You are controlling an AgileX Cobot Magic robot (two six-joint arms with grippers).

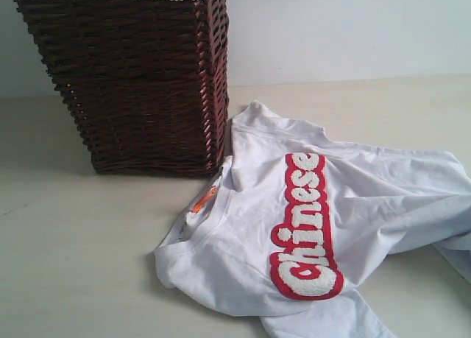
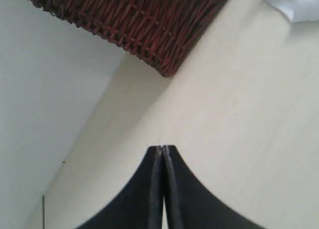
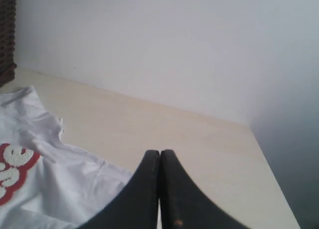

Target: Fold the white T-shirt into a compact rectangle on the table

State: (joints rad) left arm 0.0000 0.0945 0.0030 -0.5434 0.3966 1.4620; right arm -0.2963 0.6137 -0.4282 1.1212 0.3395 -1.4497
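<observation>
The pale bench (image 1: 73, 242) is carrying everything. On its far left side the brown wicker basket (image 1: 140, 80) is standing upright. The white T-shirt (image 1: 368, 198) is lying unfolded and wrinkled, front up, just beside the basket's base. It is spreading toward the right edge of the exterior view. The red-outlined "Chinese" lettering (image 1: 305, 227) is showing on the chest. The left fingers (image 2: 149, 189) are pressing together over bare bench near the basket, holding nothing. The right fingers (image 3: 144, 189) are likewise together and empty, near the shirt's edge. The small orange neck tag (image 1: 204, 199) is peeking out at the collar.
</observation>
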